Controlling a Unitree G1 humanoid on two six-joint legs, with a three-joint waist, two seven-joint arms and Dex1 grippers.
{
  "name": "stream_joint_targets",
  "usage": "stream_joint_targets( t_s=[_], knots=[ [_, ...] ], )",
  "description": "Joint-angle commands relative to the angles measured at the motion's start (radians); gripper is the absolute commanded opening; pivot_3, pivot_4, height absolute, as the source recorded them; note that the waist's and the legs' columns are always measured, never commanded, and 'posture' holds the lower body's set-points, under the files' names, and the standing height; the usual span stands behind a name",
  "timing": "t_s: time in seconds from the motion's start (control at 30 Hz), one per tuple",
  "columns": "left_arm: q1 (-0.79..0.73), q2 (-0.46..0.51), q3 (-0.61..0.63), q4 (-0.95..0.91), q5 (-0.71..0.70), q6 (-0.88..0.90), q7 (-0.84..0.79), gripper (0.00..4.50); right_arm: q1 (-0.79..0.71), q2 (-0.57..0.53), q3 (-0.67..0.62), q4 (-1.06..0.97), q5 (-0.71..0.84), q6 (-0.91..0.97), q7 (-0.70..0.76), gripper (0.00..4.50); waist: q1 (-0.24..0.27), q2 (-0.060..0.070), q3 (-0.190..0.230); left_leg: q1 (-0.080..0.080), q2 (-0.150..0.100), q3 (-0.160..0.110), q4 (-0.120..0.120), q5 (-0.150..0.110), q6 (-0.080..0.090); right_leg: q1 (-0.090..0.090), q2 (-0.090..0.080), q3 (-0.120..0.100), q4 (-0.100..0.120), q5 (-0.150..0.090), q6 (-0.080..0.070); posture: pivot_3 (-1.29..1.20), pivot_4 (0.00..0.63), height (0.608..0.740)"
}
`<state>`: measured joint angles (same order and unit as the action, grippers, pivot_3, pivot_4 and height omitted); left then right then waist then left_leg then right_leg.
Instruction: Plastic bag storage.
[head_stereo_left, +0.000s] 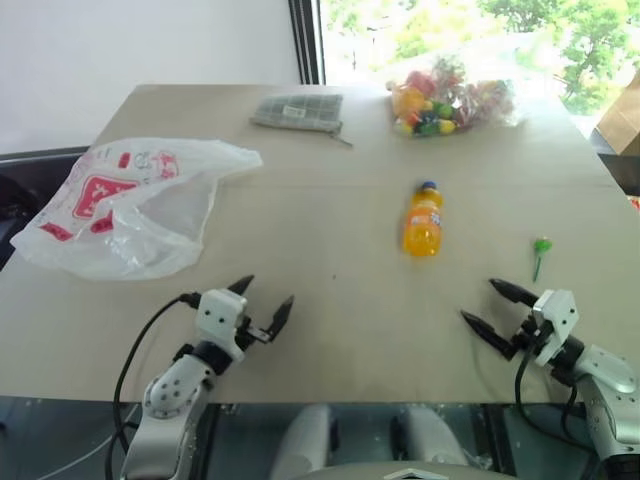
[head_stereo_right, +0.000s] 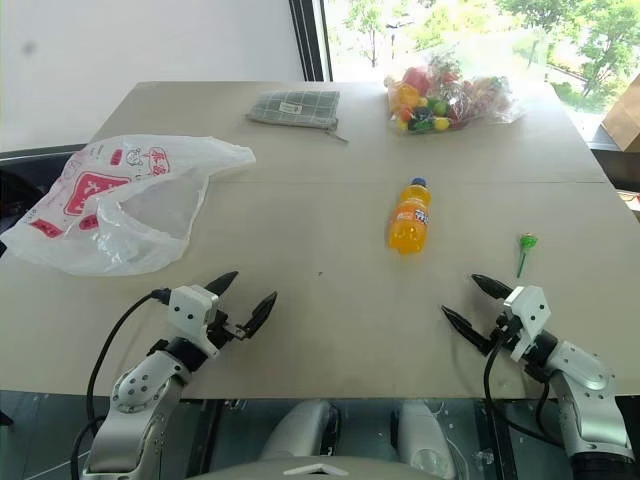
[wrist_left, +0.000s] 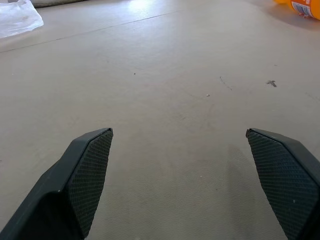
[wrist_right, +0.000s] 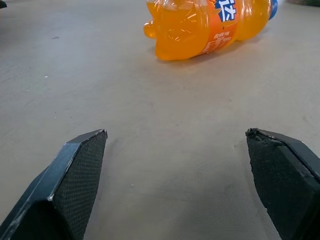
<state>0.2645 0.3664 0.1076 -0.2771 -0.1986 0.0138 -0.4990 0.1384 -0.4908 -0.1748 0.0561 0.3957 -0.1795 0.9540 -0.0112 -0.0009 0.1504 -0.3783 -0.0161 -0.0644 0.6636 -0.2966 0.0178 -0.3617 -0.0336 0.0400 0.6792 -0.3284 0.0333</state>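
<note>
Both grippers hovered low over the near edge of the table (head_stereo_left: 330, 330), empty, each with its two black fingers spread wide apart; the left gripper (head_stereo_left: 262, 302) sat nearer the plastic bag (head_stereo_left: 120, 205) than the right gripper (head_stereo_left: 492, 304) did, and neither touched anything; the plastic bag lay crumpled and half-open on the table's left side, beyond the left gripper, its red logo panel facing up and its mouth turned toward the table's middle; an orange soda bottle (head_stereo_left: 423, 222) lay on its side to the right of the plastic bag, well apart from it; a green lollipop (head_stereo_left: 540, 252) lay further right still; a grey checked pouch (head_stereo_left: 298, 110) and a clear bag of toys (head_stereo_left: 450, 100) rested at the far edge, beyond the plastic bag; the step in hand looked like the first reach for the plastic bag, nothing of the storing yet done; to do it well, the left gripper would likely need to travel forward and leftward, come in low, and pinch a bunched fold or a handle loop, not the flat film, which would probably slip or slide on the smooth top; the right gripper could then take the opposite end, keeping clear of the orange soda bottle, so the plastic bag could be gathered between them.
</note>
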Motion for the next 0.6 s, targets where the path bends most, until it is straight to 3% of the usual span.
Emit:
stream_joint_targets(
  t_s=[0.03, 0.6],
  knots=[
    [0.012, 0.006, 0.006, -0.034, -0.010, -0.022, -0.009, 4.47, -0.015, 0.002, 0.000, -0.001, -0.004, -0.032, 0.007, 4.50, 0.000, 0.000, 0.000, 0.000, 0.000, 0.000, 0.000, 0.000, 0.000, 0.000, 0.000, 0.000, 0.000, 0.000, 0.000, 0.00, 0.150, 0.740],
    [0.034, -0.037, -0.024, -0.015, 0.023, -0.082, 0.018, 4.47, -0.038, 0.031, 0.029, 0.008, -0.036, -0.055, -0.024, 4.50, -0.001, 0.000, 0.000, -0.001, 0.000, 0.000, 0.002, 0.000, 0.000, 0.000, 0.000, 0.000, 0.001, 0.000, 0.000, 0.00, 0.150, 0.740]
  ],
)
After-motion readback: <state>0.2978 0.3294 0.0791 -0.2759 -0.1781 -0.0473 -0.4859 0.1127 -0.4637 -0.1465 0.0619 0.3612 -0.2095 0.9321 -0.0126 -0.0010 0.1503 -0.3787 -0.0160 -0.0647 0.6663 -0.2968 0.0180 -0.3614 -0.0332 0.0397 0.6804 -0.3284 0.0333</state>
